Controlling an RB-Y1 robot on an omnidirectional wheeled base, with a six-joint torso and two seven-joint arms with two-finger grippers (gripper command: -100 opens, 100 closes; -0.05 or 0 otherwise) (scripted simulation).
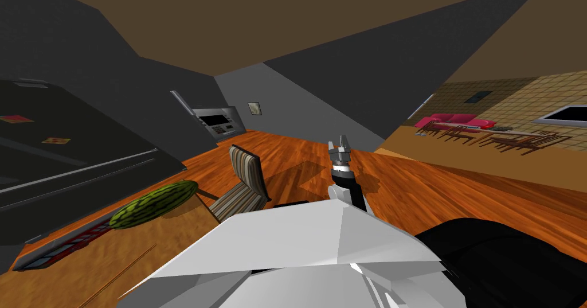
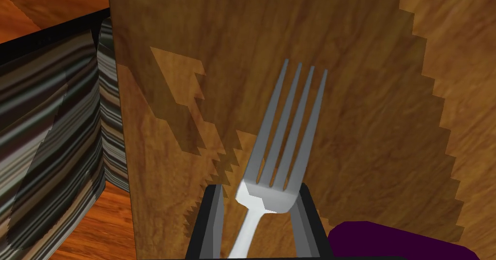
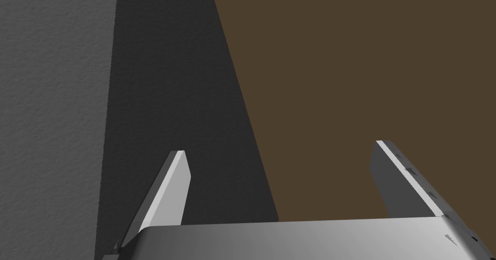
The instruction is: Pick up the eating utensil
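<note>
A light grey fork (image 2: 286, 126) is clamped at its neck between the two fingers of my left gripper (image 2: 259, 187), which is shut on it. The tines reach out past the fingertips over a brown wooden table top (image 2: 368, 102); whether the fork still touches the table is not clear. My right gripper (image 1: 341, 148) is raised above the floor, pointing upward. Its fingers stand wide apart and hold nothing (image 3: 281, 148).
A striped chair (image 2: 53, 141) stands against the table's edge, seen also in the head view (image 1: 246, 178). A green striped melon (image 1: 155, 204) lies on the table (image 1: 160, 241). A dark purple thing (image 2: 387, 242) sits beside my left gripper. A black fridge (image 1: 69, 149) stands at the left.
</note>
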